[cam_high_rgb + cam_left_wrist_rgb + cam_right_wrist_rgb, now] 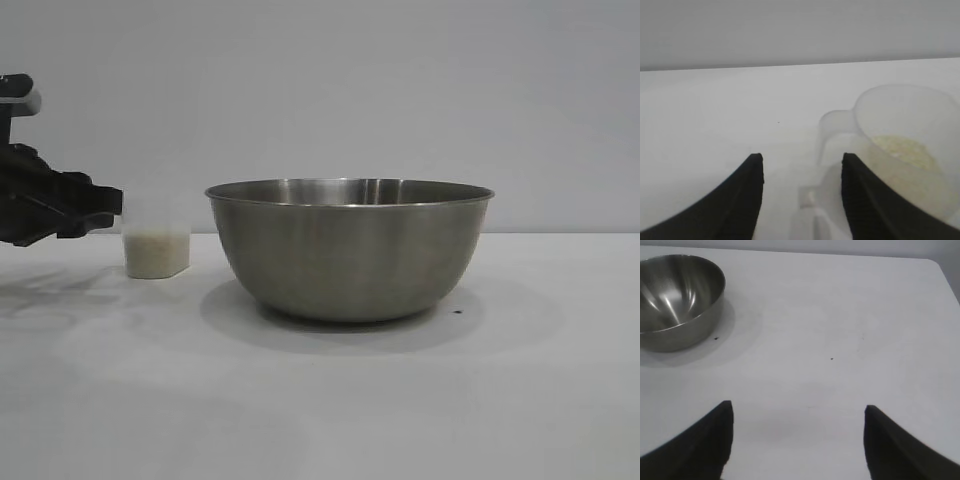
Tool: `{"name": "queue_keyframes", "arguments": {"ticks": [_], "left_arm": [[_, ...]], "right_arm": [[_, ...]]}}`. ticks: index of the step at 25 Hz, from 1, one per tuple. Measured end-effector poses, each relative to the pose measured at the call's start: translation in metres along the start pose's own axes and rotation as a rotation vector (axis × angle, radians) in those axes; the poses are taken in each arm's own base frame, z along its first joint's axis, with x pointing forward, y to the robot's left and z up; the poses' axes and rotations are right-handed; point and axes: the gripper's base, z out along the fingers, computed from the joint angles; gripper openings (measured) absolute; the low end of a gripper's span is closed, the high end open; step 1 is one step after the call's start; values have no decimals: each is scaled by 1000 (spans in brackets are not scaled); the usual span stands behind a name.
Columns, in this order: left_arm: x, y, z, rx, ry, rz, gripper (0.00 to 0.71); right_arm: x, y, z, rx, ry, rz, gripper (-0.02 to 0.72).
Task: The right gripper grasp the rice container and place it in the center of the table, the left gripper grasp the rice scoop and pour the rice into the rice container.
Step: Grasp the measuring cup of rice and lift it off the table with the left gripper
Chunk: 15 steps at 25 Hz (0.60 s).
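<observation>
Exterior: black left gripper (105, 205) just beside the translucent plastic rice scoop (156, 240), white rice (156, 253) inside; brushed-steel rice container (350, 248) mid-table (320, 400).

Left wrist: fingers (752, 172) spread, scoop handle (832, 132) between them, ungripped. Advise centring on the handle, closing level.

Right wrist: right gripper (797, 440) spread, empty, well apart from the container (675, 300).

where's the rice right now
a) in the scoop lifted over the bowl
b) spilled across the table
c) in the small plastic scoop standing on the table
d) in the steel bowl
c: the rice fills the lower part of the rice scoop, which stands on the table beside the rice container, with the open left gripper at its handle.
</observation>
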Motion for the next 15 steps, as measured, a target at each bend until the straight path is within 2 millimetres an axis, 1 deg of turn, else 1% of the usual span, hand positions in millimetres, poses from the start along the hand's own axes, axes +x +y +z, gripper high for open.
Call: {"name": "queue_keyframes", "arguments": {"ticks": [9,15], "left_arm": [[6,0,8,9,11,-15,360],[0,0,15,10,-11,-13,360]], "right_arm": [[0,0,0,0,0,0,478],[0,0,0,0,0,0,478]]}}
